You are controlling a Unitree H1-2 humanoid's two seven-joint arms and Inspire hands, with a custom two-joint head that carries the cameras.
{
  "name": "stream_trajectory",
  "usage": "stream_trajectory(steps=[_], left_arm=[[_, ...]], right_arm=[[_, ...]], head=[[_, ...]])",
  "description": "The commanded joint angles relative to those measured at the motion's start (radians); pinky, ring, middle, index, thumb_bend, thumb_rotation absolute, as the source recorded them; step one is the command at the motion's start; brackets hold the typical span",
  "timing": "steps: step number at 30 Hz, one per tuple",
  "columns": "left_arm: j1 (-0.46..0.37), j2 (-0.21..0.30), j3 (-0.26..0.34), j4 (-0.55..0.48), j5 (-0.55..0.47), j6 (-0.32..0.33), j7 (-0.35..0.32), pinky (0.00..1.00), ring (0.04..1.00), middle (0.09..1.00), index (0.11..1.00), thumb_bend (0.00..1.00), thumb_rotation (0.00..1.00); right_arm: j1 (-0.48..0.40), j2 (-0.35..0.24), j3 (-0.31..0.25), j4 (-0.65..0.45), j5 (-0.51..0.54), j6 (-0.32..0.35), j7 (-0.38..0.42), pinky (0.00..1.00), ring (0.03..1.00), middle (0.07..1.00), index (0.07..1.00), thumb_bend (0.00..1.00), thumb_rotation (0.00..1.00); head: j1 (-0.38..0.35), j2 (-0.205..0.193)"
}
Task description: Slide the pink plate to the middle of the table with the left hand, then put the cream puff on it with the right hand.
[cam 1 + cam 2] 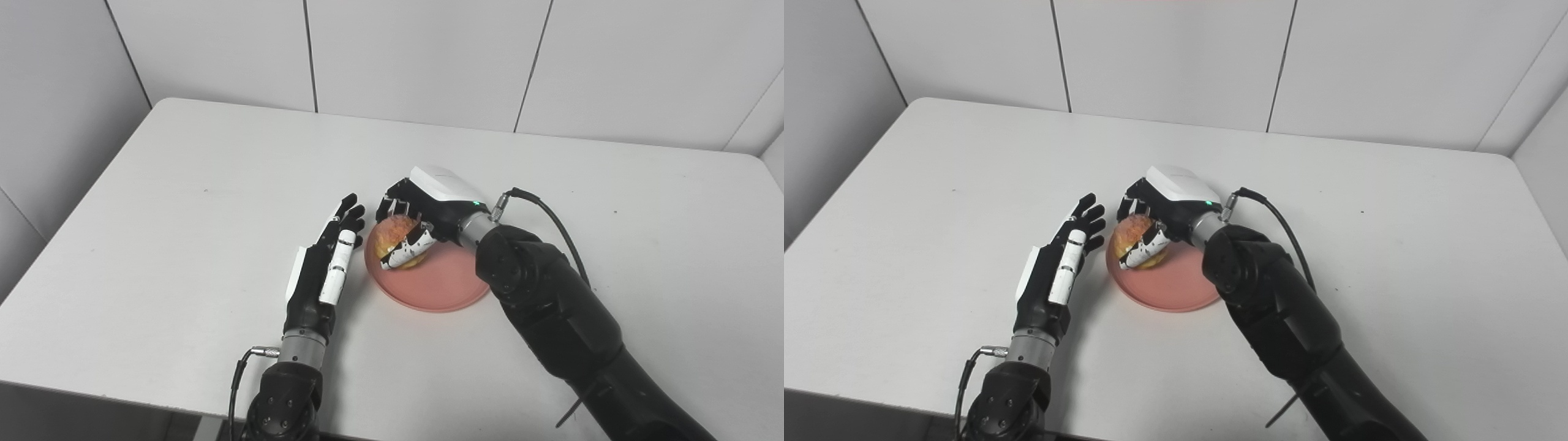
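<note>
White table, mid: pink plate, R hand gripping cream puff over it; L hand empty, fingers splayed.

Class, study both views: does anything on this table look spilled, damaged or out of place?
Nothing stands out. The pink plate lies flat and unbroken, the right hand holds the cream puff over it, and the left hand waits open beside it.

There is one table, white. On it stands one pink plate. There is one cream puff, over the plate. Two robot hands are in view: one left hand and one right hand. Each arm has one cable near the wrist, so two cables.
</note>
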Motion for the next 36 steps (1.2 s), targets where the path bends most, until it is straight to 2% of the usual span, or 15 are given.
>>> stream_trajectory(steps=[1, 16, 20, 30, 31, 34, 35, 36], left_arm=[[-0.013, -0.013, -0.005, -0.036, 0.013, -0.007, 0.01, 0.88, 0.903, 0.909, 0.885, 0.41, 0.96], [-0.008, 0.001, 0.005, -0.038, 0.001, -0.011, -0.004, 0.89, 0.912, 0.913, 0.891, 0.44, 0.98], [-0.005, 0.007, 0.006, -0.042, 0.002, -0.006, -0.01, 0.89, 0.914, 0.918, 0.897, 0.45, 0.99], [-0.002, 0.018, 0.01, -0.034, 0.002, -0.018, -0.016, 0.89, 0.909, 0.916, 0.898, 0.45, 1.0], [-0.002, 0.018, 0.011, -0.034, 0.0, -0.017, -0.017, 0.89, 0.908, 0.915, 0.897, 0.45, 1.0], [-0.003, 0.016, 0.016, -0.033, -0.008, -0.016, -0.018, 0.89, 0.904, 0.911, 0.894, 0.45, 0.98], [-0.003, 0.016, 0.017, -0.034, -0.009, -0.014, -0.019, 0.89, 0.904, 0.911, 0.893, 0.45, 0.98], [-0.003, 0.017, 0.017, -0.035, -0.01, -0.013, -0.02, 0.89, 0.905, 0.911, 0.894, 0.45, 0.98]], right_arm=[[-0.018, -0.003, -0.003, -0.015, -0.008, -0.058, -0.031, 0.33, 0.425, 0.443, 0.534, 0.52, 0.0], [0.016, -0.025, -0.025, -0.03, -0.015, -0.05, -0.04, 0.31, 0.402, 0.437, 0.531, 0.52, 0.0], [0.025, -0.031, -0.026, -0.019, -0.023, -0.066, -0.056, 0.29, 0.385, 0.429, 0.535, 0.52, 0.0], [0.034, -0.031, -0.02, -0.031, -0.053, -0.033, -0.059, 0.32, 0.403, 0.441, 0.523, 0.52, 0.0], [0.033, -0.031, -0.021, -0.034, -0.053, -0.031, -0.055, 0.33, 0.426, 0.452, 0.519, 0.52, 0.01], [0.031, -0.034, -0.023, -0.046, -0.058, -0.033, -0.049, 0.43, 0.549, 0.614, 0.498, 0.52, 0.13], [0.031, -0.037, -0.023, -0.052, -0.061, -0.035, -0.047, 0.45, 0.578, 0.653, 0.533, 0.57, 0.17], [0.031, -0.038, -0.024, -0.058, -0.062, -0.034, -0.044, 0.48, 0.612, 0.7, 0.639, 0.7, 0.27]], head=[[0.0, 0.001], [-0.021, 0.008], [-0.027, 0.008], [-0.037, 0.006], [-0.037, 0.006], [-0.04, 0.006], [-0.04, 0.006], [-0.042, 0.006]])
